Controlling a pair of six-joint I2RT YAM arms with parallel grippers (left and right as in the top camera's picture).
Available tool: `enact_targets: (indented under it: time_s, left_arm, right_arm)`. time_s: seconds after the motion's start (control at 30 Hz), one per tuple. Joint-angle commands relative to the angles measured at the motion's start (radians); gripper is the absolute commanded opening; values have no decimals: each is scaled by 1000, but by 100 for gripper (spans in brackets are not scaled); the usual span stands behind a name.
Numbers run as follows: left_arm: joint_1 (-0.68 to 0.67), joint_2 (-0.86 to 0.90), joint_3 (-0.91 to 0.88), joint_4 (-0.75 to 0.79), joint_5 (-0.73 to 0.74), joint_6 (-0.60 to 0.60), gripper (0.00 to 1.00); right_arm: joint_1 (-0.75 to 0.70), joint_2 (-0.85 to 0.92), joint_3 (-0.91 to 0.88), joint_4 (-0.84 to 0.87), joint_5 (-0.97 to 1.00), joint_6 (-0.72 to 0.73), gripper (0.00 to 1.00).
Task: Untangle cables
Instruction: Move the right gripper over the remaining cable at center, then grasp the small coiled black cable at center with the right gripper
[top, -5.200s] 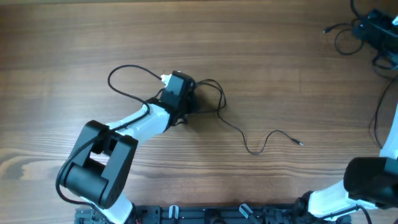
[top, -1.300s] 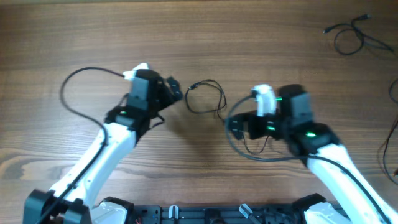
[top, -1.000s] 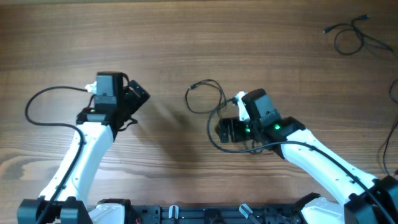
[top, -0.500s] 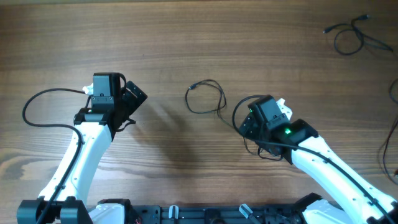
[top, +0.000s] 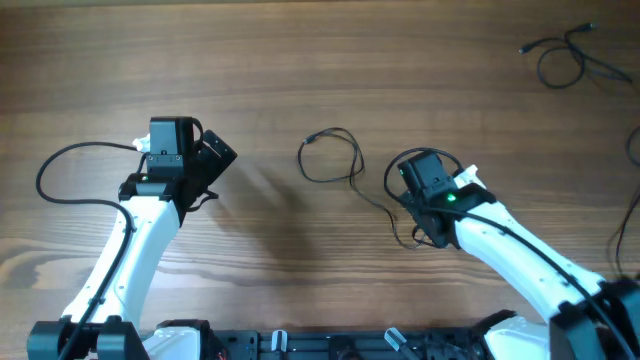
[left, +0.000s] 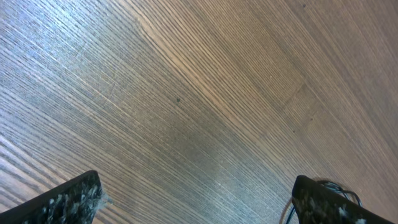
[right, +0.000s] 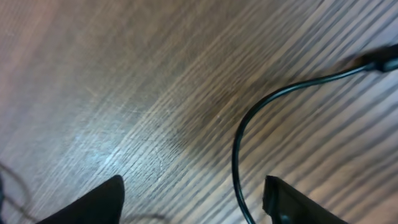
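Left gripper (left: 198, 205): fingers (left: 69, 200) fully apart above the bare table (top: 300, 60), touching nothing. Right gripper (right: 193, 190): fingers (right: 93, 202) partly apart, straddling the cable (right: 235, 149), not clamped on it. The cable's loop lies mid-table between both arms.

The table (top: 300, 60) is wood-grained with a soft sheen, the thin cable (right: 235, 155) smooth black plastic.
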Motion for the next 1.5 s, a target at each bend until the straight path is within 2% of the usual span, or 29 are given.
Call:
enact_targets:
  time_s: [0.0, 0.07, 0.1, 0.13, 0.2, 0.3, 0.47, 0.6, 0.8, 0.93, 1.0, 1.13, 1.27, 1.33, 1.37, 1.47]
  left_arm:
    - [5, -5, 1, 0, -10, -13, 100]
    - [5, -5, 1, 0, -11, -13, 100]
    - [5, -5, 1, 0, -10, -13, 100]
    - [5, -5, 1, 0, -10, -13, 100]
    - [5, -5, 1, 0, -10, -13, 100]
    - [5, -5, 1, 0, -10, -13, 100]
    - [5, -5, 1, 0, -10, -13, 100]
    - [5, -5, 1, 0, -10, -13, 100]
    - [5, -5, 1, 0, -10, -13, 100]
    - [5, -5, 1, 0, -10, -13, 100]
    - [5, -5, 1, 0, -10, -13, 100]
    - [5, -5, 1, 0, -10, -13, 100]
    - [5, -5, 1, 0, -10, -13, 100]
    - [5, -5, 1, 0, -10, -13, 100]
    - [5, -5, 1, 0, -10, -13, 100]
    - [5, -5, 1, 0, -10, -13, 100]
  right_arm:
    - [-2, 72, -7, 7, -31, 40, 79]
    - [-6, 90, -7, 11, -26, 68, 76]
    - [-10, 92, -7, 21, -26, 77, 63]
    - [-11, 84, -6, 73, -24, 13, 39]
    - [-11, 60, 14, 122, -34, -124, 16]
    - [-9, -13, 114, 146, -42, -327, 4]
    - [3, -98, 270, 269, -125, -704, 4]
    - [30, -117, 322, 280, -127, -938, 4]
    - [27, -236, 322, 122, 166, -881, 4]
    - [27, -408, 322, -70, 386, -780, 4]
    - [27, -477, 322, -123, 424, -732, 4]
    - [27, -608, 322, -122, 402, -829, 4]
    - [27, -616, 322, -66, 147, -1144, 4]
    - [27, -552, 320, -91, 34, -1206, 4]
    - [27, -423, 315, -131, 3, -1206, 4]
    - [29, -214, 315, -134, -79, -1205, 4]
